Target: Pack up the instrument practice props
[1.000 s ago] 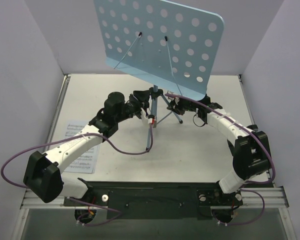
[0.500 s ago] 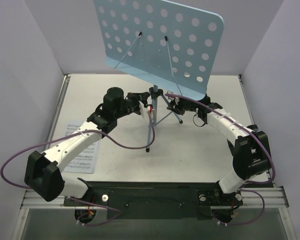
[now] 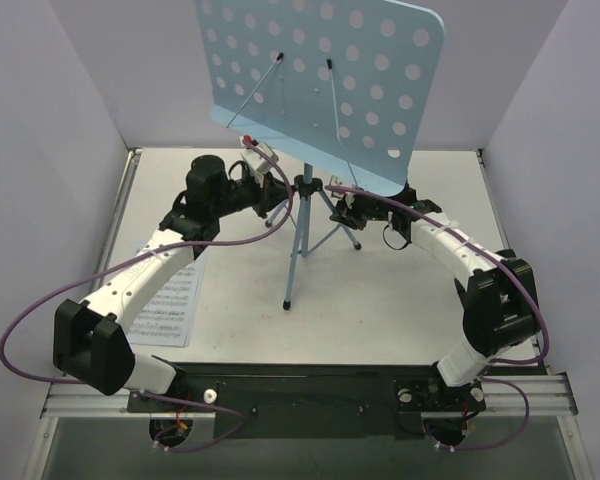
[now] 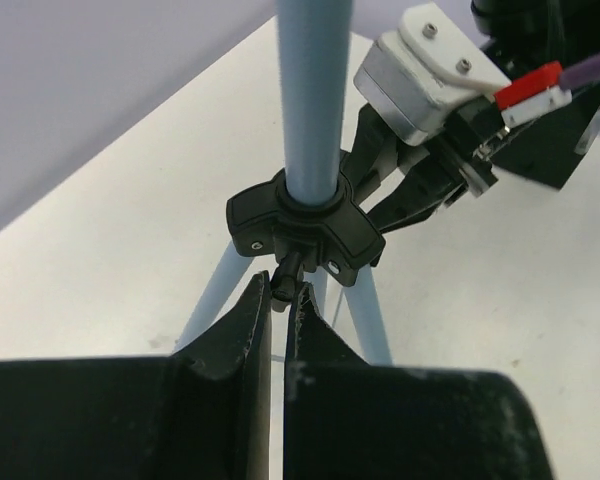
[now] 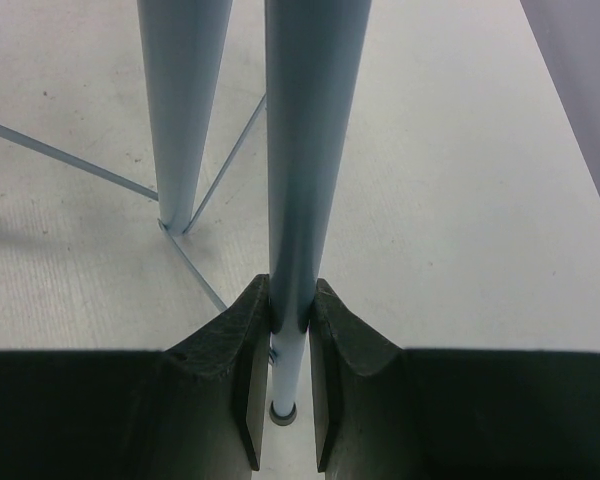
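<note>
The light-blue hole-punched music stand point(image 3: 320, 80) stands on its tripod at the table's middle back. In the left wrist view my left gripper point(image 4: 280, 290) is shut on a small black knob point(image 4: 286, 272) under the stand's black hub point(image 4: 305, 225), around the blue pole point(image 4: 312, 100). From above, my left gripper point(image 3: 283, 196) sits left of the hub. My right gripper point(image 5: 290, 300) is shut on one blue tripod leg point(image 5: 305, 150); from above my right gripper point(image 3: 338, 212) is right of the pole. White sheet-music pages point(image 3: 170, 305) lie under the left arm. The metronome is out of view.
Pale walls close in the table on the left point(image 3: 50, 150), right point(image 3: 570, 150) and back. The front tripod leg ends at a foot point(image 3: 288, 304) on the table's middle. Purple cables point(image 3: 250, 235) loop off both arms. A second tripod leg point(image 5: 185, 100) stands left of the held one.
My left gripper has turned by the hub and closed on the knob. The stand's desk has turned and shifted slightly. The right gripper stays on its leg.
</note>
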You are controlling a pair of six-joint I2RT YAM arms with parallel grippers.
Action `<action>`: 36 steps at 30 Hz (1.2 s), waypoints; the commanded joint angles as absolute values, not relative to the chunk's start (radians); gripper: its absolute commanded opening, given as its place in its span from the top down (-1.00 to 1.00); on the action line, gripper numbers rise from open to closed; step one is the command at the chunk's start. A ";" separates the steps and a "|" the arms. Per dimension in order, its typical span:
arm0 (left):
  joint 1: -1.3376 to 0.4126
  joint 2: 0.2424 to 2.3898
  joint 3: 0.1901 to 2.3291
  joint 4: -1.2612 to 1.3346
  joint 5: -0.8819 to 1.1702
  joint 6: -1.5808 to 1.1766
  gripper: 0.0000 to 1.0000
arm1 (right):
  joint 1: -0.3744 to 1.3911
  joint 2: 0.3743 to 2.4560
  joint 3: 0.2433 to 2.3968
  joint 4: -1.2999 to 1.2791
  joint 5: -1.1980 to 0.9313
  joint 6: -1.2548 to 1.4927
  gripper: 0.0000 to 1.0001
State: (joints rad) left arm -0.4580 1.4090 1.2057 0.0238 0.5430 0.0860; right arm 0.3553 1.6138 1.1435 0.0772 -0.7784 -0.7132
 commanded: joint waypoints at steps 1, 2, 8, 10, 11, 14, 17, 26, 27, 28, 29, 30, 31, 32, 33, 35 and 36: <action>-0.434 1.390 1.174 0.112 0.568 -0.348 1.00 | 0.377 1.664 1.140 -0.164 -0.785 -0.744 0.99; -0.431 1.391 1.170 0.117 0.563 -0.382 1.00 | 0.376 1.664 1.144 -0.173 -0.779 -0.747 0.99; -0.416 1.370 1.100 0.208 0.572 -0.416 1.00 | 0.388 1.654 1.152 -0.210 -0.758 -0.759 0.99; -0.420 1.355 1.066 0.251 0.572 -0.434 1.00 | 0.391 1.648 1.155 -0.227 -0.749 -0.759 0.99; -0.423 1.348 1.054 0.291 0.566 -0.457 1.00 | 0.394 1.646 1.158 -0.232 -0.744 -0.762 0.99; -0.429 1.347 1.006 0.391 0.548 -0.538 1.00 | 0.394 1.643 1.172 -0.267 -0.727 -0.764 0.99; -0.423 1.344 0.994 0.414 0.407 -0.712 1.00 | 0.396 1.643 1.181 -0.299 -0.709 -0.764 0.99; -0.390 1.279 0.980 0.093 0.149 -1.536 1.00 | 0.402 1.637 1.155 -0.345 -0.693 -0.759 0.99; -0.382 1.276 0.986 0.054 0.150 -1.595 1.00 | 0.402 1.634 1.152 -0.344 -0.692 -0.759 0.99; -0.377 1.276 0.986 -0.037 0.178 -1.729 1.00 | 0.403 1.634 1.147 -0.344 -0.690 -0.761 0.99; -0.370 1.278 0.986 -0.069 0.192 -1.777 1.00 | 0.406 1.632 1.146 -0.345 -0.690 -0.762 0.99; -0.368 1.278 0.986 -0.102 0.207 -1.822 0.93 | 0.408 1.629 1.146 -0.344 -0.689 -0.765 0.99; -0.362 1.275 0.989 -0.119 0.210 -1.825 0.84 | 0.411 1.628 1.143 -0.345 -0.687 -0.767 0.99; -0.357 1.273 0.994 -0.141 0.216 -1.845 0.69 | 0.413 1.626 1.144 -0.344 -0.686 -0.769 0.99; -0.335 1.275 1.003 -0.188 0.222 -1.858 0.49 | 0.413 1.626 1.146 -0.344 -0.684 -0.770 0.99; -0.292 1.270 1.014 -0.199 0.219 -1.829 0.28 | 0.413 1.626 1.153 -0.344 -0.683 -0.773 0.99; -0.261 1.269 1.014 -0.207 0.209 -1.791 0.19 | 0.414 1.626 1.154 -0.344 -0.683 -0.775 0.99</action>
